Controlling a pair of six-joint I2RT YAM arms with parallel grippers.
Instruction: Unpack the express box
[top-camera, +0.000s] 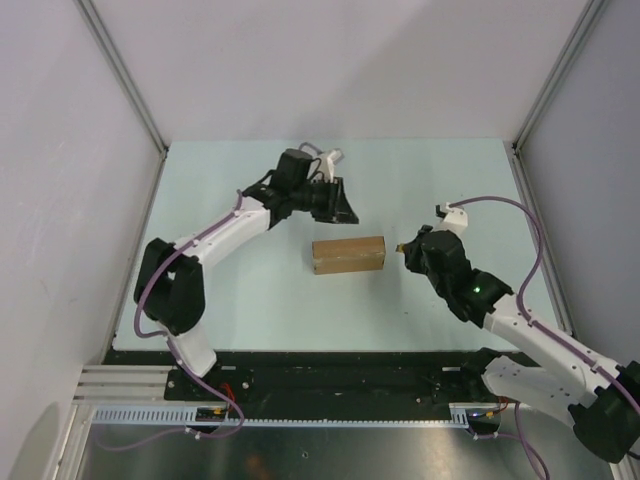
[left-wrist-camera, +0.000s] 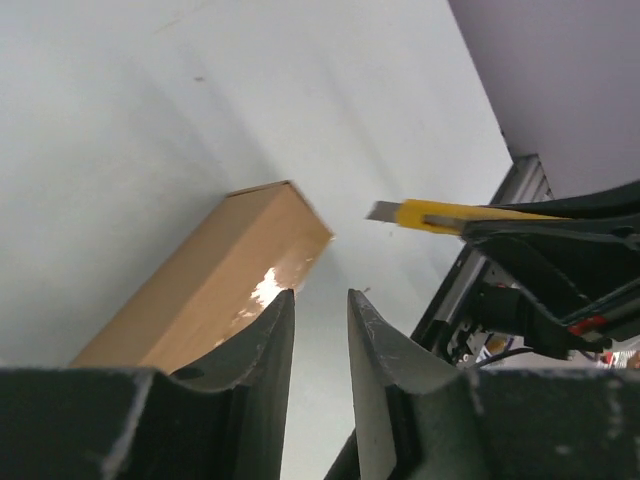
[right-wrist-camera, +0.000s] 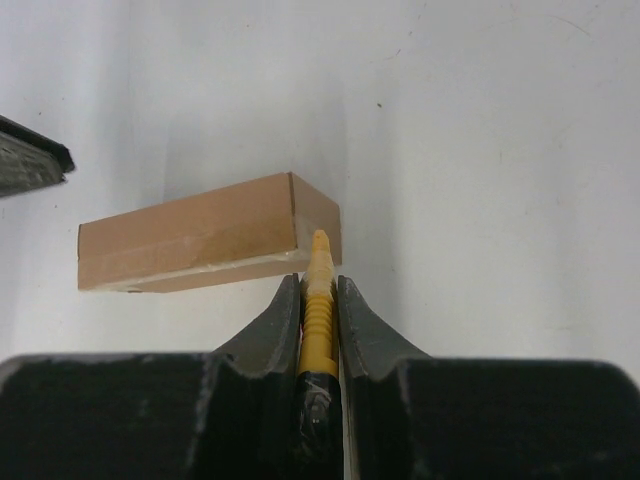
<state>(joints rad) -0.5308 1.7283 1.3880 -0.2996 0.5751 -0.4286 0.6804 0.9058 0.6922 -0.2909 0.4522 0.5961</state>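
Observation:
The express box (top-camera: 348, 254), a closed brown carton with a taped seam, lies flat at the table's middle. It also shows in the left wrist view (left-wrist-camera: 215, 275) and the right wrist view (right-wrist-camera: 190, 240). My right gripper (top-camera: 405, 250) is just right of the box and shut on the yellow-and-black utility knife (right-wrist-camera: 318, 300). The knife's tip points at the box's right end, close to it. The knife's blade end shows in the left wrist view (left-wrist-camera: 440, 215). My left gripper (top-camera: 340, 205) hovers just behind the box, its jaws (left-wrist-camera: 320, 295) a little apart and empty.
The pale table (top-camera: 250, 300) is bounded by white walls and aluminium posts (top-camera: 120, 75) at left and right. A black rail (top-camera: 330, 370) runs along the near edge by the arm bases. A left gripper finger (right-wrist-camera: 30, 165) shows at the left of the right wrist view.

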